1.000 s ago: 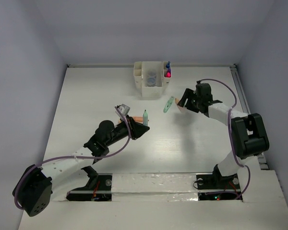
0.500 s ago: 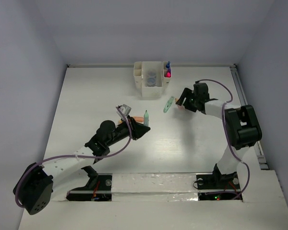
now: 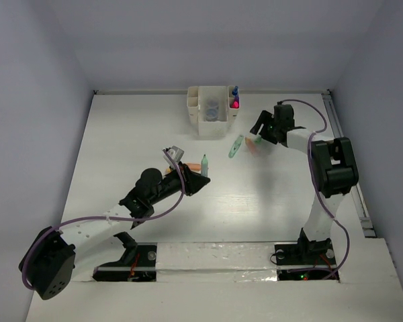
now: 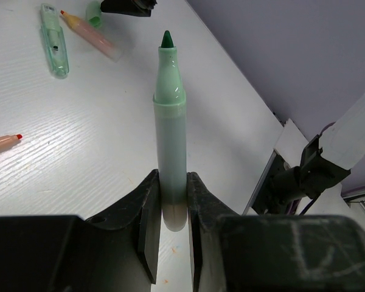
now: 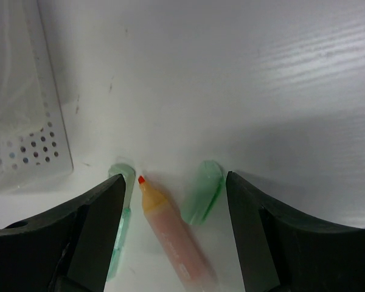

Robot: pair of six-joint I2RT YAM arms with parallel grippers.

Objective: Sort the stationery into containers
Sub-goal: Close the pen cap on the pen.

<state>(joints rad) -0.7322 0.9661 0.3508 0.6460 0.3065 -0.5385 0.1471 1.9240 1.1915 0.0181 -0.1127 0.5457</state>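
Observation:
My left gripper (image 3: pixel 199 180) is shut on an uncapped mint green marker (image 3: pixel 203 164), held upright above the table; the left wrist view shows its barrel (image 4: pixel 170 134) pinched between the jaws. A peach marker (image 3: pixel 193 165) lies just beside it. My right gripper (image 3: pixel 260 127) is open and empty, and in the right wrist view (image 5: pixel 173 182) it hovers over a peach marker (image 5: pixel 173 240) and a loose green cap (image 5: pixel 204 191). A translucent green box cutter lies left of them. The white organizer (image 3: pixel 200 122) stands at the back and holds a pink marker (image 3: pixel 236 102) and a round tub (image 3: pixel 211 111).
The organizer's perforated wall (image 5: pixel 24 121) is close on the left of my right gripper. The table's right rail (image 3: pixel 342 147) runs beside the right arm. The back wall stands just behind the organizer.
My right gripper has moved down and toward the far wall, and the peach marker still lies on the table. The left arm and its mint marker have not moved.

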